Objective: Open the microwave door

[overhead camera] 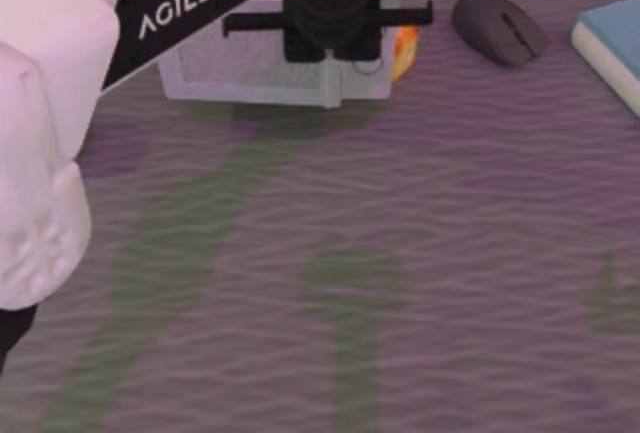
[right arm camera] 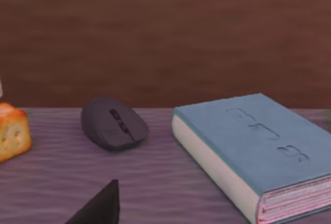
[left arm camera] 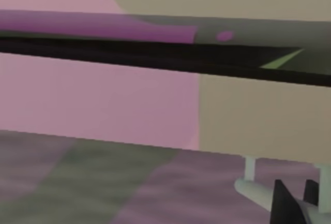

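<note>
Because the microwave door (overhead camera: 262, 63) is stiff and swings, I'd hold its thin handle (left arm camera: 253, 189) — I can't tell if my left gripper (overhead camera: 330, 15) is clamped.

A small pale lavender-white microwave (overhead camera: 300, 78) sits at the far edge of the worktop, left of centre in the top view, largely hidden beneath the left arm. Its door (overhead camera: 250, 63), a flat pale panel with a grey speckled mesh window, faces the near side. A slim vertical handle bar (overhead camera: 331, 83) runs along the door's right edge. Whether the door stands ajar cannot be told.
</note>
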You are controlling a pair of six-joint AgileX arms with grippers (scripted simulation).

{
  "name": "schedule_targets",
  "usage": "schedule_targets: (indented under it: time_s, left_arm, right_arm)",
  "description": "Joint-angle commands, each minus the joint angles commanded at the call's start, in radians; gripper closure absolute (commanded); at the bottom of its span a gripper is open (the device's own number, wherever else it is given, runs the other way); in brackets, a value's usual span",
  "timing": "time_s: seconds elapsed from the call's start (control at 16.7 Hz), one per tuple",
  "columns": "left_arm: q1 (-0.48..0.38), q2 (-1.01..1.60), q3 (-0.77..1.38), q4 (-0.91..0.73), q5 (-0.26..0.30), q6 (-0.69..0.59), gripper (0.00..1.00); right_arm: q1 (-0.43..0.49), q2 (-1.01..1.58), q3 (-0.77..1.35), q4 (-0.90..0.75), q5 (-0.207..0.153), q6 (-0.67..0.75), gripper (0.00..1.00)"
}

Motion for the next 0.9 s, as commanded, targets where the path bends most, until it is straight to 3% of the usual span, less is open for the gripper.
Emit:
schedule_targets:
  time_s: [0.9]
  left_arm:
    - [0.01,-0.086,-0.132,0.07,0.024,0.071,1.0]
  right_arm:
    - [0.0,0.0,0.0,0.0,0.0,0.0,0.0]
